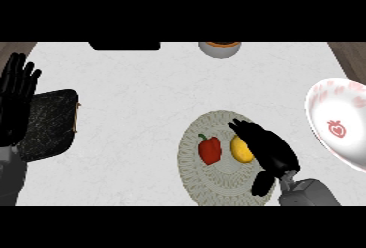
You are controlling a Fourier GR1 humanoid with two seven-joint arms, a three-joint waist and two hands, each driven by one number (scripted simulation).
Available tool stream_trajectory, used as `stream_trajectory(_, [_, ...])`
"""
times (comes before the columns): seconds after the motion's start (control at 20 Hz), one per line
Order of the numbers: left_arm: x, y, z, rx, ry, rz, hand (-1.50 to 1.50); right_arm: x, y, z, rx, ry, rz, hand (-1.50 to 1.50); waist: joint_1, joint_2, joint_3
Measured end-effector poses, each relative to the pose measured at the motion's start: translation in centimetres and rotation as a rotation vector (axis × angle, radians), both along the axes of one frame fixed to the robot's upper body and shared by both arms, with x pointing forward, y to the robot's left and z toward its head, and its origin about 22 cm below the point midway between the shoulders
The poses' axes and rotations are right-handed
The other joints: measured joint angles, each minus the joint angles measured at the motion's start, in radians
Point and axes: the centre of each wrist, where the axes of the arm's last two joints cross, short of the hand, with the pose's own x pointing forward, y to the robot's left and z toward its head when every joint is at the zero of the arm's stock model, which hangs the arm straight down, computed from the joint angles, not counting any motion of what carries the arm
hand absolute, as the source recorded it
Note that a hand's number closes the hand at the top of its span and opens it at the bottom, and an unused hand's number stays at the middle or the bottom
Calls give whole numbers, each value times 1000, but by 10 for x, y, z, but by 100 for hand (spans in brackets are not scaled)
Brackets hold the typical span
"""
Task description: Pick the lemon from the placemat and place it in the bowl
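Head view, placemat as reference. Round woven grey-beige placemat (214, 186) lies on the white marbled counter (157, 97), low and right of centre.

On the placemat: yellow oval lemon (241, 149) sits right of middle, and a red bell pepper with a green stem (209, 149) just beside it on the left. The two are close but apart.

Right hand (268, 147), black, on a grey forearm (309, 193), comes in from below the placemat's right edge and lies over the placemat's right half. Fingers are nearly straight, reaching over the lemon's right side and past it, thumb hanging low toward the placemat's lower right. Looks like it is closing round the lemon; lemon is not lifted, still on the mat.

White bowl with pink strawberry print (342, 123) stands right of the placemat, well apart from the lemon, cut off by the frame edge.

Left hand (18, 99) is far left of the placemat at the frame edge, fingers straight and up, released, holding nothing. Beside it lies a dark speckled slab-like board (50, 123).

Beyond the placemat, at the counter's far edge: a small grey cup-like container with an orange top (220, 48) and a black flat object (125, 46), both partly cut off.
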Motion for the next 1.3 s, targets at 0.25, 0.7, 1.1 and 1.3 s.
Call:
stream_trajectory(0.25, [-5, -6, -7, -2, 4, -1, 0, 8, 6, -16, -17, 16, -13, -150, 1, 0, 0])
stream_trajectory(0.7, [8, -10, -4, 2, 0, -2, 0, 21, -6, -37, -47, 46, -56, 150, -1, 0, 0])
stream_trajectory(1.1, [8, -7, -2, 3, -3, 4, 0, 26, -16, -46, -20, -66, 5, 150, -1, -3, -3])
stream_trajectory(1.3, [6, -5, 0, -2, -3, 2, 0, 28, -9, -44, -17, -104, 18, 150, -1, -3, -4])
